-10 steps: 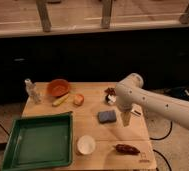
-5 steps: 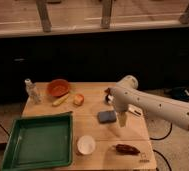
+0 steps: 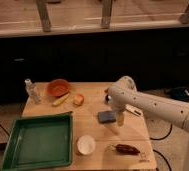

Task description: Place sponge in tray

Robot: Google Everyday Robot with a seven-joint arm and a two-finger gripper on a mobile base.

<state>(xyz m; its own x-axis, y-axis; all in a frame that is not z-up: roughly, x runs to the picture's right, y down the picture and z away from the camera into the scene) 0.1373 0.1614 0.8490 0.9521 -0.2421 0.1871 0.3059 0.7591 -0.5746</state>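
The blue-grey sponge [image 3: 106, 117] lies flat on the wooden table [image 3: 94, 132], right of centre. The large green tray [image 3: 38, 140] sits at the table's front left with nothing in it. My gripper [image 3: 120, 119] hangs from the white arm that reaches in from the right, and points down just right of the sponge, close to its edge. The sponge rests on the table, not lifted.
A white cup [image 3: 86, 144] stands in front of the sponge, next to the tray. A dark reddish item [image 3: 126, 148] lies at the front right. An orange bowl [image 3: 58, 87], a banana [image 3: 61, 100], a round red-and-yellow apple [image 3: 78, 99] and a clear bottle [image 3: 32, 91] sit at the back left.
The arm has swung left and lower, bringing the gripper down beside the sponge's right edge. The sponge and other objects have not moved.
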